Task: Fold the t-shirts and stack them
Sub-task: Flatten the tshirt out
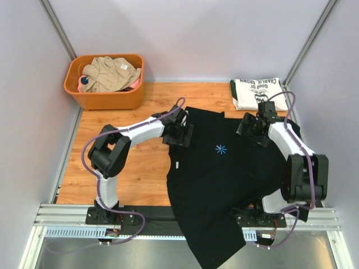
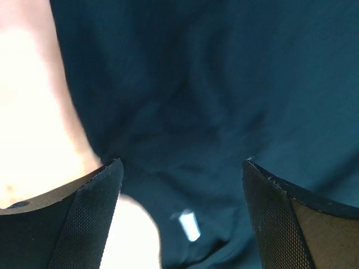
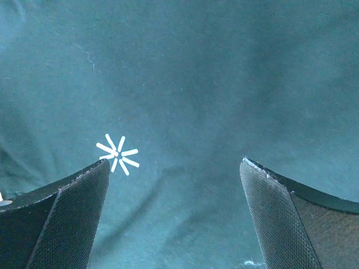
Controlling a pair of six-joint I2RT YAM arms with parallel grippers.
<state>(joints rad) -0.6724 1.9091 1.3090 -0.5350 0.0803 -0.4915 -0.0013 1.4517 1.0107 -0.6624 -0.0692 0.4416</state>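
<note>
- Sprawling across my wooden table [image 1: 134, 168], the black t-shirt [image 1: 224, 185] lies rumpled, one end draped over the near edge, its light-blue starburst [image 1: 221, 149] facing up.
- My left gripper [image 2: 180, 168] and right gripper [image 3: 174, 165] both gape wide above it, holding nothing.
- The white "Charlie Brown" tee [image 1: 258, 92] sits folded at the far right corner.

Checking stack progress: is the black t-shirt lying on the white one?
No, the folded white t-shirt lies uncovered beyond the spread black t-shirt.
</note>
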